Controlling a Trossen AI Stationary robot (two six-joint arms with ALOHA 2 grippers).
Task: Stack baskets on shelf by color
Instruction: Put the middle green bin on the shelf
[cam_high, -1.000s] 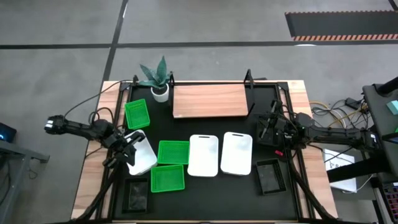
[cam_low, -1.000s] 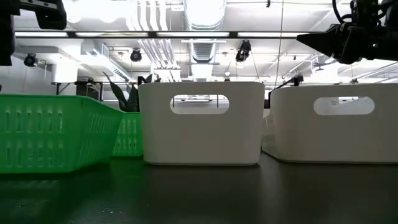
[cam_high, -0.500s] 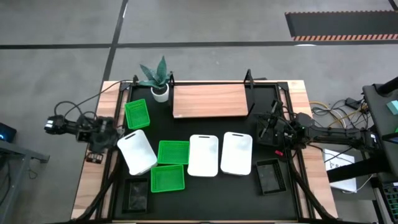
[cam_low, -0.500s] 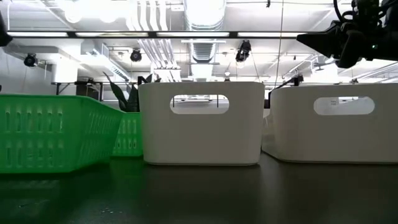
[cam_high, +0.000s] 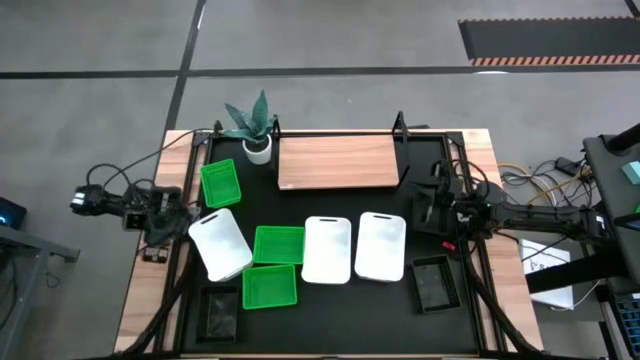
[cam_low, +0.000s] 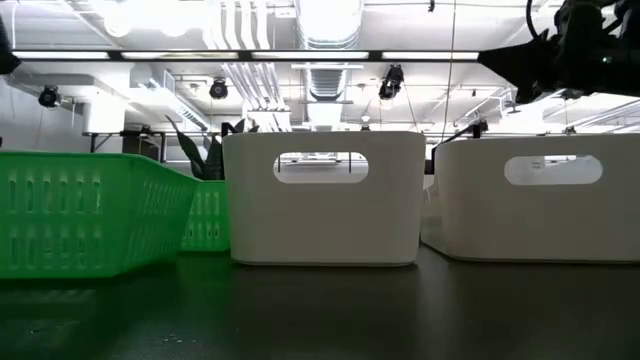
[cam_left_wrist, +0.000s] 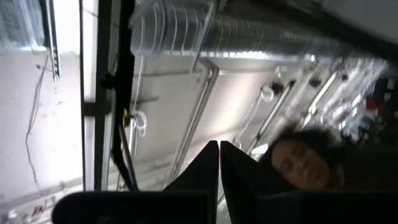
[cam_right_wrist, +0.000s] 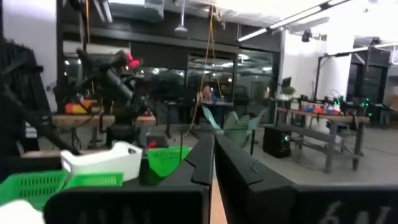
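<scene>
Wooden and bare, the shelf (cam_high: 338, 162) sits at twelve o'clock, so your baskets (cam_high: 327, 249) still crowd mid-table, unsorted: three green, three white, three black. Both claws are pinched shut on nothing, left gripper (cam_high: 152, 247) parked at nine o'clock, right gripper (cam_high: 432, 210) at three. Only the plant (cam_high: 252, 125) stands beside the shelf at eleven.

No text, label, brand, number or sign can be read on anything shown in any of the views.
</scene>
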